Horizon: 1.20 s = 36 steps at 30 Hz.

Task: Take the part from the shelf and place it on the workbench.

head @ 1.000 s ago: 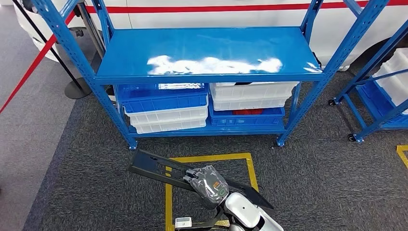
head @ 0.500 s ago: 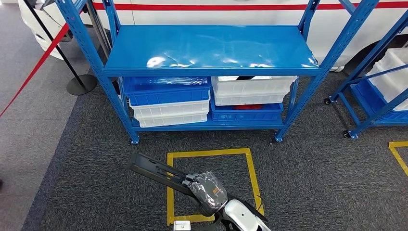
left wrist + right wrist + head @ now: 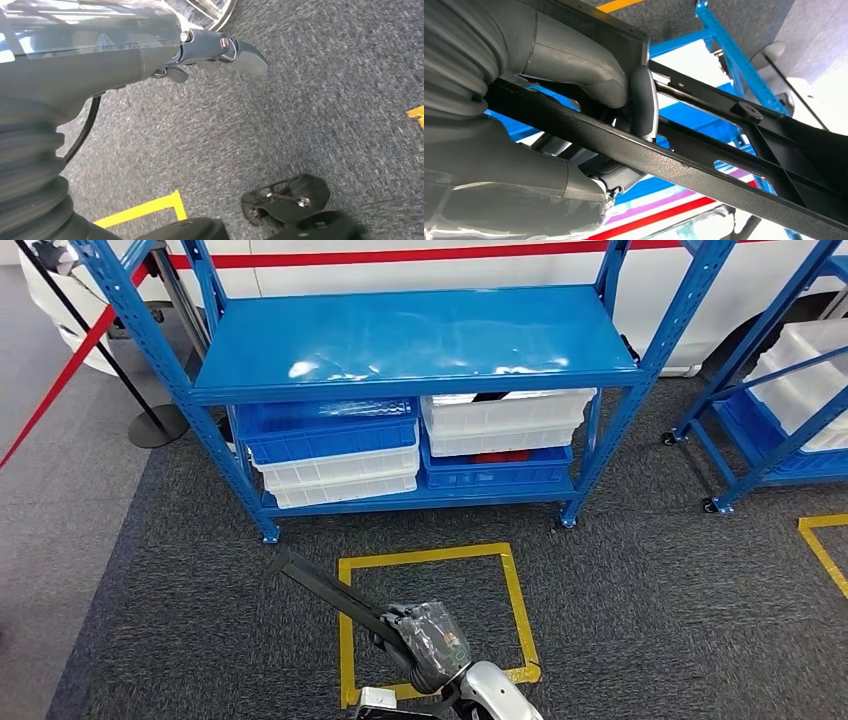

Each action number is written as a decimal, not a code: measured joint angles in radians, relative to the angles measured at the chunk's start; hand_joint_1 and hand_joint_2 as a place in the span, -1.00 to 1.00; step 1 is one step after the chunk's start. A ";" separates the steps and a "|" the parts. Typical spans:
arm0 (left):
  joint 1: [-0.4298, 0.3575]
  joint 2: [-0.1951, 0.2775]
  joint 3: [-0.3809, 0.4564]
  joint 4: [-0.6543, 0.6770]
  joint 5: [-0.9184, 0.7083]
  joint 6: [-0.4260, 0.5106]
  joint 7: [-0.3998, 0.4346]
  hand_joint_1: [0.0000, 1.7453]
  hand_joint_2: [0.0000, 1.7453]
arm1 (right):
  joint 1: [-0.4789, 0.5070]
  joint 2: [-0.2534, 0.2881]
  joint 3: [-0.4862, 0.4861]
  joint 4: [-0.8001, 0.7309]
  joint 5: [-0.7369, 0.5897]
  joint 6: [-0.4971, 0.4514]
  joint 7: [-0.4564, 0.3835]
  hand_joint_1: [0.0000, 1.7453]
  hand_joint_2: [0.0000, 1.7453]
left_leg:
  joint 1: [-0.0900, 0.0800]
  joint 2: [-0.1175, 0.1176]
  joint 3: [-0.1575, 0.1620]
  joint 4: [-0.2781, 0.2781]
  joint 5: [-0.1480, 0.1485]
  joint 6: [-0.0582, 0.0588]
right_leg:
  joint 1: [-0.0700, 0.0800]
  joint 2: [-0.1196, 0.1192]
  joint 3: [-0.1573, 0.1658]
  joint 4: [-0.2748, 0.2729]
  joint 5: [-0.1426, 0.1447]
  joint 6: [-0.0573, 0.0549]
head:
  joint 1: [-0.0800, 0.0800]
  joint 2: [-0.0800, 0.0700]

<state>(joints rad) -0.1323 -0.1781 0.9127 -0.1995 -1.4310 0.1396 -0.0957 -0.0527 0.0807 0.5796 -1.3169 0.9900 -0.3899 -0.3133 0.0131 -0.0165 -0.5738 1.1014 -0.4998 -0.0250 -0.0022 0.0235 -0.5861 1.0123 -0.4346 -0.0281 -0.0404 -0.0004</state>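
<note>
Your right hand (image 3: 430, 640) sits at the bottom centre of the head view, its fingers (image 3: 644, 105) wrapped round the part (image 3: 325, 590), a long black slotted bar. The part runs from the hand up and to the left, out over the yellow floor square (image 3: 515, 585), and it hangs above the carpet, not resting on anything. In the right wrist view the thumb and fingers clamp the part's rail from both sides, so the grip looks firm.

Your left hand (image 3: 150, 60) hangs over the carpet with nothing in it. Its fingers look fairly straight, but you cannot tell for certain from that view whether they are apart or closed.

The shelf (image 3: 410, 335) fills the upper half of the head view, its top board bare, with bins (image 3: 335, 440) stacked below. By that, you are past the pick-up and into the carry.

No bench is in sight, so the next move calls for turning away from the shelf to find it. Keep the long free end clear of the shelf's uprights as you swing.
</note>
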 joint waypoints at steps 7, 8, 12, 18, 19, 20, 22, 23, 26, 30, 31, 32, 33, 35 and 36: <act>0.000 0.002 -0.012 0.000 -0.014 0.000 0.012 -1.00 1.00 | 0.013 0.015 -0.022 -0.001 -0.002 -0.002 0.001 1.00 1.00 | 0.004 0.003 0.035 -0.100 0.036 0.038 | -0.001 0.013 -0.040 0.051 -0.021 0.039 | 0.000 0.000; 0.000 0.002 -0.014 0.000 -0.017 0.000 0.012 -1.00 1.00 | 0.015 0.015 -0.026 -0.002 -0.001 -0.003 0.002 1.00 1.00 | 0.005 0.011 0.033 -0.102 0.039 0.042 | -0.003 0.003 -0.063 0.101 -0.052 0.043 | 0.000 0.000; 0.002 0.003 -0.018 0.000 -0.027 0.000 0.016 -1.00 1.00 | 0.029 0.015 -0.039 -0.003 0.000 -0.008 0.006 1.00 1.00 | 0.004 0.041 0.024 -0.100 0.041 0.045 | -0.011 -0.016 -0.145 0.286 -0.123 0.056 | 0.000 0.000; -0.003 0.003 -0.029 0.000 -0.031 0.001 0.021 -1.00 1.00 | 0.037 0.017 -0.050 -0.016 0.001 -0.012 0.007 1.00 1.00 | -0.002 0.075 0.027 -0.095 0.036 0.021 | -0.001 -0.064 0.003 0.009 -0.019 0.033 | 0.000 0.000; -0.004 0.003 -0.031 0.000 -0.032 0.001 0.022 -1.00 1.00 | 0.038 0.018 -0.051 -0.017 0.001 -0.013 0.007 1.00 1.00 | -0.003 0.079 0.028 -0.096 0.036 0.014 | 0.001 -0.056 0.000 0.008 -0.016 0.027 | 0.000 0.000; -0.005 0.003 -0.033 0.000 -0.035 0.001 0.023 -1.00 1.00 | 0.039 0.019 -0.052 -0.017 0.001 -0.013 0.007 1.00 1.00 | -0.001 0.080 0.028 -0.095 0.035 0.007 | 0.000 -0.049 0.000 0.006 -0.013 0.021 | 0.000 0.000; -0.006 0.003 -0.038 0.000 -0.040 0.001 0.028 -1.00 1.00 | 0.040 0.022 -0.056 -0.018 0.001 -0.014 0.007 1.00 1.00 | 0.001 0.064 0.015 -0.063 0.008 -0.003 | -0.005 -0.038 0.000 -0.001 -0.006 0.006 | 0.000 0.000; -0.006 0.003 -0.039 0.000 -0.041 0.001 0.031 -1.00 1.00 | 0.040 0.025 -0.058 -0.019 0.001 -0.014 0.007 1.00 1.00 | 0.003 0.050 -0.004 -0.017 -0.022 -0.006 | -0.007 -0.032 0.000 -0.004 -0.004 0.000 | 0.000 0.000; -0.006 0.004 -0.040 0.000 -0.040 0.002 0.039 -1.00 1.00 | 0.043 0.031 -0.061 -0.019 0.001 -0.014 0.007 1.00 1.00 | 0.003 0.028 -0.088 0.174 -0.108 -0.009 | -0.002 -0.011 -0.005 -0.003 -0.001 -0.008 | 0.000 0.000; -0.003 0.005 -0.040 0.000 -0.036 0.005 0.046 -1.00 1.00 | 0.047 0.032 -0.066 -0.020 0.001 -0.015 0.007 1.00 1.00 | 0.003 0.007 -0.025 0.045 -0.014 0.001 | -0.001 0.028 -0.007 0.007 -0.002 -0.006 | 0.000 0.000; -0.002 0.006 -0.040 0.000 -0.035 0.006 0.047 -1.00 1.00 | 0.047 0.033 -0.067 -0.021 0.001 -0.015 0.007 1.00 1.00 | 0.003 -0.011 0.005 -0.021 0.009 0.006 | 0.000 0.038 -0.010 0.012 -0.003 -0.002 | 0.000 0.000; 0.000 0.007 -0.040 0.000 -0.034 0.006 0.048 -1.00 1.00 | 0.048 0.034 -0.069 -0.022 0.001 -0.015 0.007 1.00 1.00 | 0.002 -0.026 0.024 -0.065 0.021 0.010 | -0.001 0.046 -0.014 0.016 -0.003 0.003 | 0.000 0.000; 0.000 0.008 -0.040 0.000 -0.033 0.007 0.048 -1.00 1.00 | 0.049 0.034 -0.070 -0.023 0.001 -0.015 0.007 1.00 1.00 | 0.001 -0.035 0.029 -0.082 0.020 0.013 | -0.002 0.053 -0.020 0.018 -0.001 0.009 | 0.000 0.000; 0.001 0.009 -0.040 0.000 -0.032 0.008 0.050 -1.00 1.00 | 0.051 0.035 -0.072 -0.024 0.001 -0.015 0.004 1.00 1.00 | 0.001 -0.028 0.030 -0.089 0.023 0.020 | -0.004 0.065 -0.026 0.017 0.004 0.023 | 0.000 0.000; 0.001 0.009 -0.039 0.000 -0.031 0.010 0.051 -1.00 1.00 | 0.052 0.035 -0.072 -0.024 0.001 -0.016 0.003 1.00 1.00 | 0.003 -0.020 0.032 -0.094 0.027 0.026 | -0.004 0.059 -0.029 0.020 0.002 0.029 | 0.000 0.000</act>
<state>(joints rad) -0.1309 -0.1695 0.8732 -0.1993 -1.4623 0.1493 -0.0450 -0.0011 0.1158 0.5072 -1.3410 0.9913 -0.4054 -0.3106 0.0163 -0.0364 -0.5419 1.0073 -0.4724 0.0005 -0.0063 0.0824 -0.6151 1.0318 -0.4327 0.0011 -0.0404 -0.0004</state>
